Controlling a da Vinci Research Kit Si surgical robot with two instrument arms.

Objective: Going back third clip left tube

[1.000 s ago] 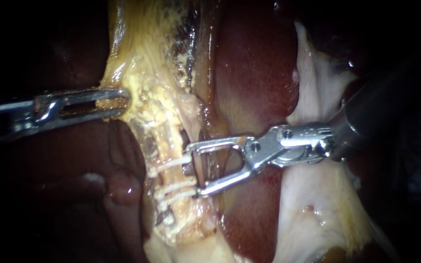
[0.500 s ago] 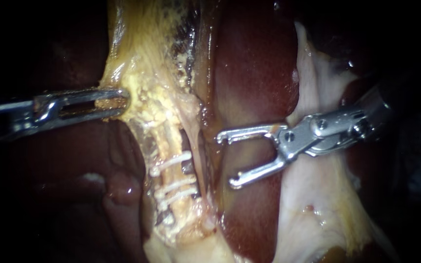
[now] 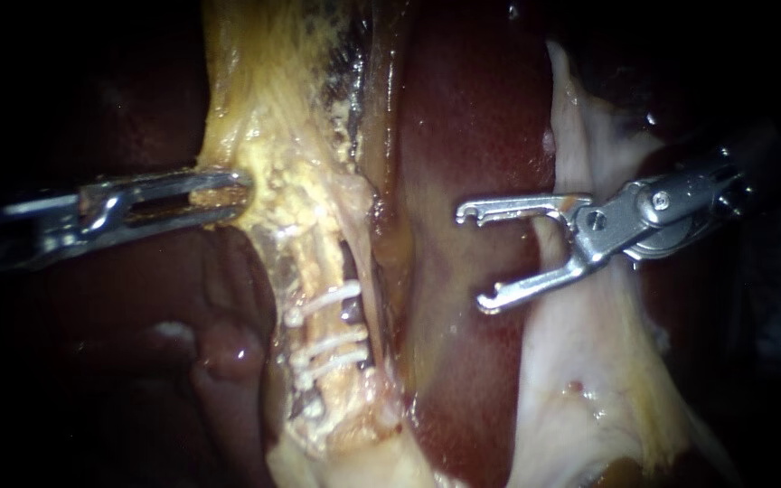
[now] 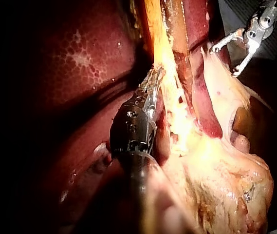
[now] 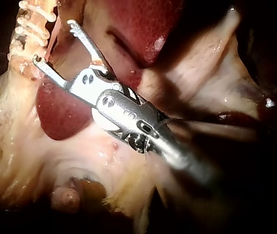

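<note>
A yellowish tube (image 3: 312,262) runs down the middle of the endoscope view with three white clips (image 3: 325,301) across its lower part. My left instrument (image 3: 223,193) is shut on the yellow tissue at the tube's left edge; the left wrist view shows its jaws (image 4: 151,87) clamped there. My right instrument (image 3: 474,260) hangs over the liver, to the right of and apart from the clips, jaws wide open and empty. In the right wrist view its open jaws (image 5: 53,41) point toward the clips (image 5: 31,19) ahead.
Dark red liver (image 3: 476,117) lies behind the tube and under the right instrument. Pale whitish tissue (image 3: 589,380) spreads at the lower right. In the left wrist view the right instrument (image 4: 230,54) sits far ahead, beyond the tube.
My right instrument has drawn back right and upward from the clipped tube, its jaws staying open and empty. The left instrument keeps its hold.
</note>
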